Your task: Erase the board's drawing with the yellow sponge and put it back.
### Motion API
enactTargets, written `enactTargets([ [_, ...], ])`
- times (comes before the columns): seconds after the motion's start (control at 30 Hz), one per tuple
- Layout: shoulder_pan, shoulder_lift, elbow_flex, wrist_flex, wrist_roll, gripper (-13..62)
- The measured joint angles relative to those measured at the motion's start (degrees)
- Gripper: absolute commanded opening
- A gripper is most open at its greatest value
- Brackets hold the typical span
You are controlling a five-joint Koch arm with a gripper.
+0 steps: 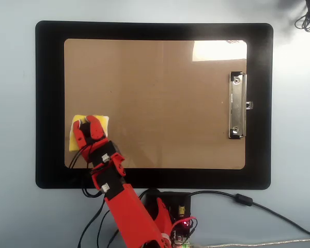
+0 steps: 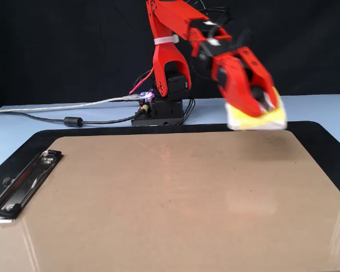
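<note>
Pale blue tabletop [image 1: 13, 103] under a black mat [image 1: 50, 103], black backdrop [image 2: 62, 51] behind.

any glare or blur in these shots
Overhead view: a bright glare patch on the board near its top right corner; the rest is sharp. Fixed view: the gripper and sponge are motion-blurred, and the board shows soft reflections.

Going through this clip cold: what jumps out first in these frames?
The red arm's end effector holding the yellow sponge up in the air, clear of the board; the overhead view puts it over the board's lower left corner. Next is the big brown board itself on its black mat, with no drawing visible on it. Its silver clip sits at the right edge in the overhead view.
</note>
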Motion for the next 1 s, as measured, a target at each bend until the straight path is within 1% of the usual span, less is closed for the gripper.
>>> enactTargets([
  [0.07,-3.34,-2.02,-0.88,-0.18,-0.18,-8.1],
  [0.27,-7.21,-11.69,-4.92,-0.09,-0.18,-8.0],
  [0.53,-10.90,-15.82,-5.36,-0.09,-0.18,-7.0],
  [0.57,-10.90,-15.91,-5.36,-0.09,-0.18,-1.2],
  [0.67,-11.07,-15.91,-5.36,-0.09,-0.18,25.6],
  [0.7,-11.34,-15.91,-5.36,-0.09,-0.18,32.3],
  [0.73,-11.95,-15.82,-5.45,-0.09,-0.18,33.6],
  [0.87,-12.92,-15.29,-5.45,-0.09,-0.26,33.7],
  [0.93,-13.01,-12.13,-5.45,1.85,-0.70,33.5],
  [1.0,-13.01,-7.21,-6.77,8.44,-0.97,33.5],
])
